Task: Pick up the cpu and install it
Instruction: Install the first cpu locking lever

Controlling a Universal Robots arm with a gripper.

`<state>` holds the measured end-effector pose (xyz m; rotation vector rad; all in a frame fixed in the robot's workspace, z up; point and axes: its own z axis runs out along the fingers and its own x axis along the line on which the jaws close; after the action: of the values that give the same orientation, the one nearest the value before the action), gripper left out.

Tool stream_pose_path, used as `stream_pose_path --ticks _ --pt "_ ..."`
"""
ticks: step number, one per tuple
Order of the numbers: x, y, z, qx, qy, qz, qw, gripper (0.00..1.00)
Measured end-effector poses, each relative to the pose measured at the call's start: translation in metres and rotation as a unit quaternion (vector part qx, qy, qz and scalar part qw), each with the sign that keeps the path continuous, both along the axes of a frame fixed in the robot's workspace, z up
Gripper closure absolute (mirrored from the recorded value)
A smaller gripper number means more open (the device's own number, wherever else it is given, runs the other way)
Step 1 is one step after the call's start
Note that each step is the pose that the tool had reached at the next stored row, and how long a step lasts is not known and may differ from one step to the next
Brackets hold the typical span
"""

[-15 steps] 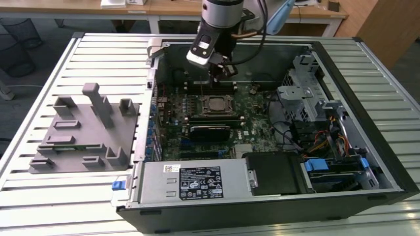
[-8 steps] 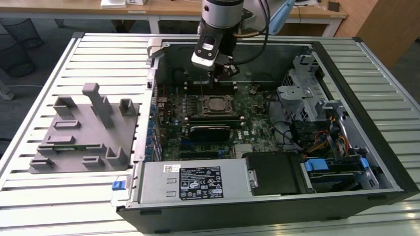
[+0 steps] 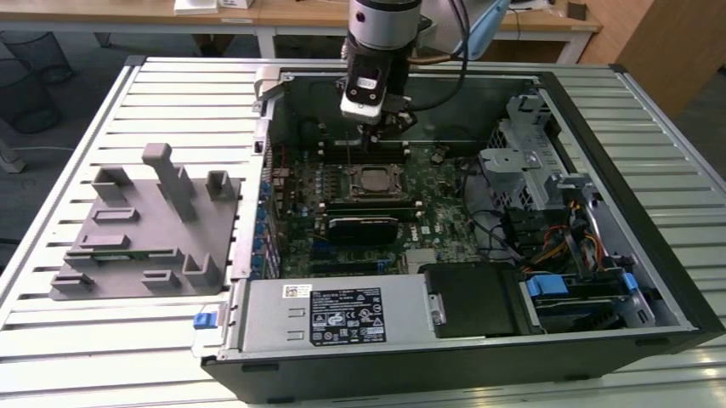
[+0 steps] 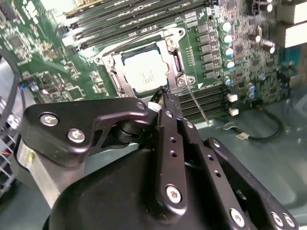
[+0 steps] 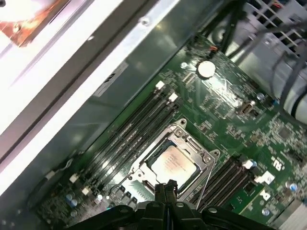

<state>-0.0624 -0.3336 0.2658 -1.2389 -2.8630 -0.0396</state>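
The small square silvery-topped cpu point(image 5: 172, 165) is already sitting inside the silvery metal socket frame point(image 5: 192, 143) on the green motherboard point(image 3: 443, 217), while the black gripper point(image 4: 163, 98), fingers pressed together and holding nothing, is hovering just beside it.

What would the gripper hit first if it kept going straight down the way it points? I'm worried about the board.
Probably the socket frame edge beside the seated cpu: the gripper tips point at that edge in both wrist views. Depth is unclear.
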Motion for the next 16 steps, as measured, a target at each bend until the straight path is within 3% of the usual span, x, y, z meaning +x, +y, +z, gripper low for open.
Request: stream_pose_path --ticks 4,7,11,16 --pt "0.0 0.0 -0.0005 0.0 0.0 0.036 0.9994 0.89" --pt "0.0 0.0 -0.0009 0.0 0.0 0.063 0.998 0.89" --pt "0.0 0.0 -0.0013 0.0 0.0 0.1 0.995 0.89" --pt "-0.0001 0.0 -0.0015 -0.0005 0.0001 0.143 0.9897 0.89"
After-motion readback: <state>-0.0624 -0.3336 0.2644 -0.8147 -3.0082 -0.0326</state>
